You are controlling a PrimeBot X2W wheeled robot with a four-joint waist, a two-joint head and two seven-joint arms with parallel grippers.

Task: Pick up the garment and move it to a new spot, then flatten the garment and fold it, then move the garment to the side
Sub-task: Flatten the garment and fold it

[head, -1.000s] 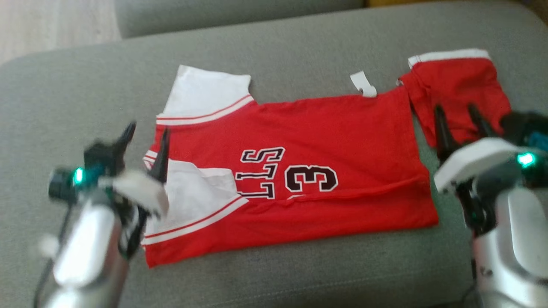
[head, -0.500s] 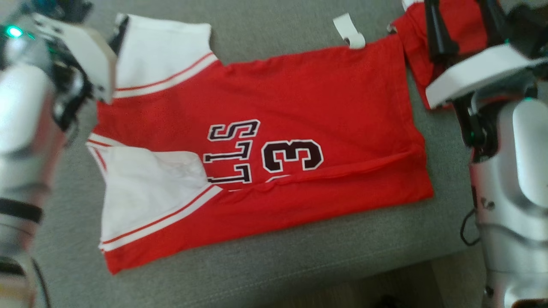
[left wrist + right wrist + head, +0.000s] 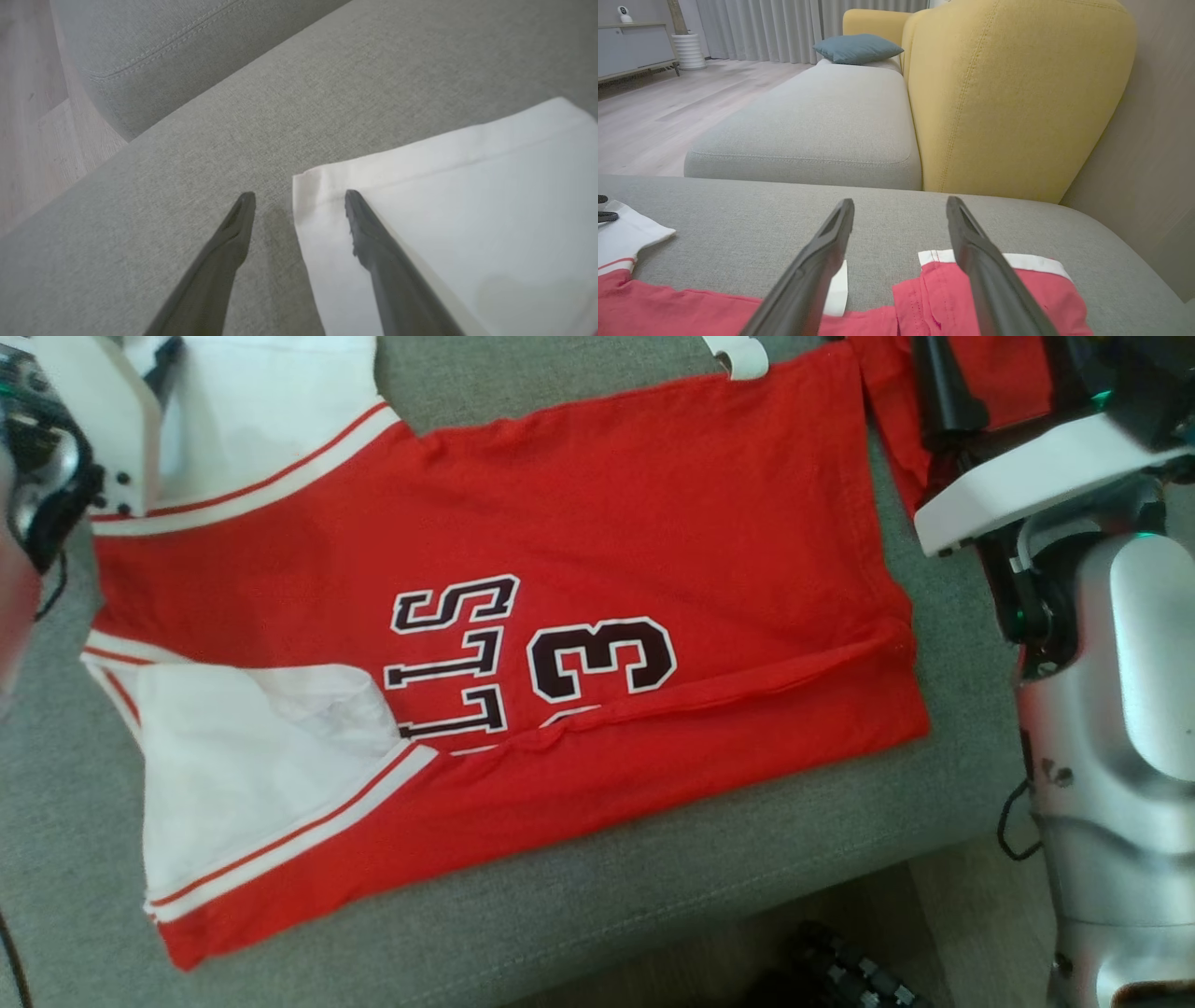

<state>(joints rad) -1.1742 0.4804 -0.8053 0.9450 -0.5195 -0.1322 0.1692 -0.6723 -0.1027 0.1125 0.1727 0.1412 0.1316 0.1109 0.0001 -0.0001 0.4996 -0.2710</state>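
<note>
— Where's the garment point(image 3: 653, 523)?
— I see it spread flat on the grey cushion point(image 3: 607, 905), number side up, white sleeves at the left.
— And the claws?
— My left gripper point(image 3: 300, 195) gapes wide, straddling the far white sleeve point(image 3: 467, 210) at its corner. My right gripper point(image 3: 900, 201) is wide too, over the red white-hemmed part point(image 3: 924, 298) far right, holding nothing.

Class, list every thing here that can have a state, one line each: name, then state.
Red and white basketball jersey: spread on grey sofa cushion, near edge folded over.
Left gripper: open, empty, over white fabric corner.
Right gripper: open, empty, over red white-edged piece.
</note>
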